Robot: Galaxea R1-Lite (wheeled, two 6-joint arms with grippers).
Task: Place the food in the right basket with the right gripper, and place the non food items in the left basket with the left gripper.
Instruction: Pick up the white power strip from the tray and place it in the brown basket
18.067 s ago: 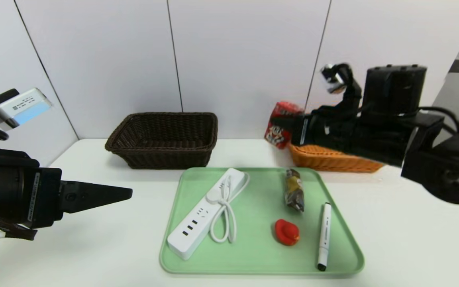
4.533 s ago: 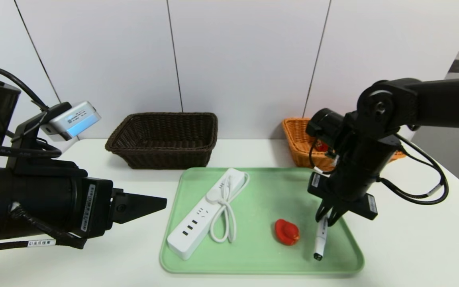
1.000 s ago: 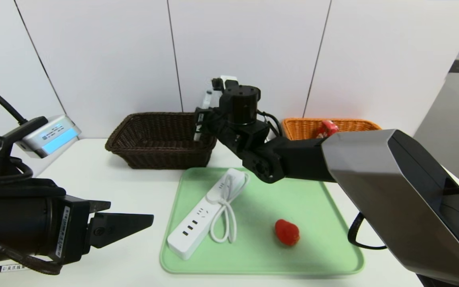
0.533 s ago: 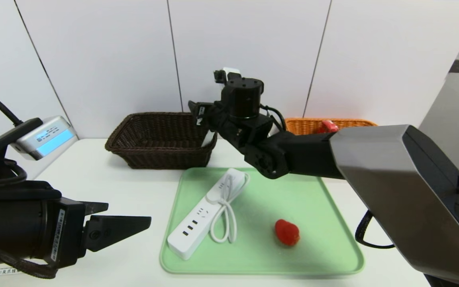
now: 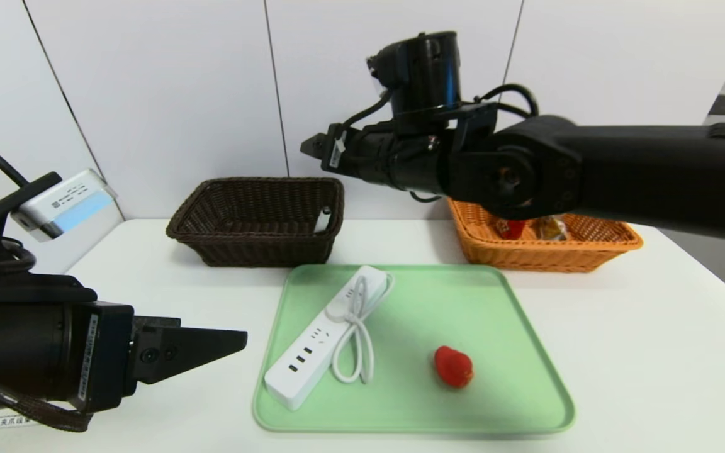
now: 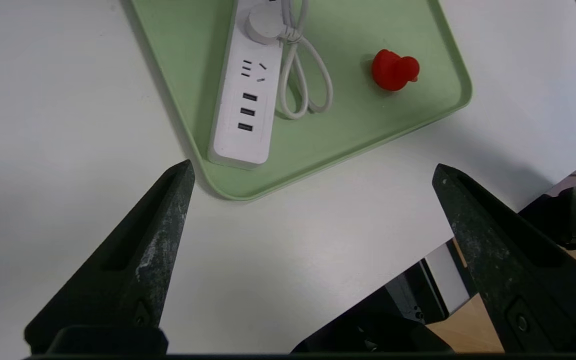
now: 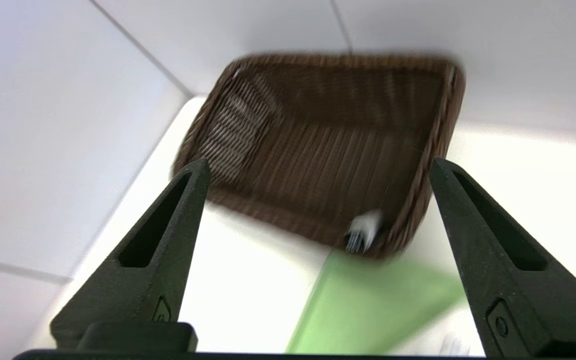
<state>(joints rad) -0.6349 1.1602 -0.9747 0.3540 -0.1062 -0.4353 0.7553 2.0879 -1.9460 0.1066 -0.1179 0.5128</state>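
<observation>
White marker [image 7: 363,234] lies inside the dark brown woven basket [image 7: 318,150] in the right wrist view, between the right gripper's [image 7: 318,175] spread, empty fingers; the left gripper [image 6: 313,175] gapes too.

The left hand [image 6: 313,172] hovers over the white desk [image 6: 58,90], its two dark fingers [image 6: 133,265] spread wide with nothing between them. Just beyond the fingertips lies the near corner of a green tray [image 6: 418,112]. On the tray, ahead of the hand, rests a white power strip [image 6: 248,95] with its looped cord beside it, and farther across sits a small red rubber duck [image 6: 394,70], apart from the strip.
</observation>
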